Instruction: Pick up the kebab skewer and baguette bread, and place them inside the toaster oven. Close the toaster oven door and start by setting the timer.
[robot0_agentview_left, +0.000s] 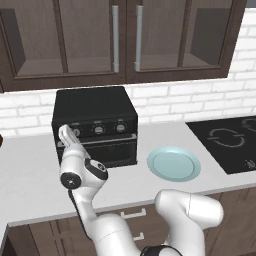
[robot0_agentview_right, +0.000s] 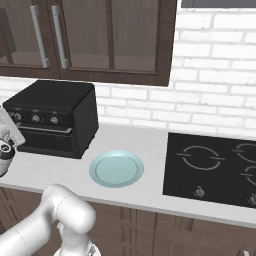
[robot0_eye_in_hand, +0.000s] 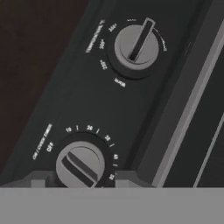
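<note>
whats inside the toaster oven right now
Cannot tell: the toaster oven door is shut and its glass is dark, so the inside of the toaster oven is hidden. No skewer or bread shows through it.

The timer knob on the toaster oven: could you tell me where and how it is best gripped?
Grip the raised bar across the timer knob, one finger on each long flank, coming straight at the toaster oven front. The bar lies diagonal in the hand view, so roll the gripper to match.

arm: mine, bent up from the base, reaching forward and left
gripper (robot0_eye_in_hand: 79, 179): my fingertips (robot0_eye_in_hand: 41, 179) apart, straddling something
</note>
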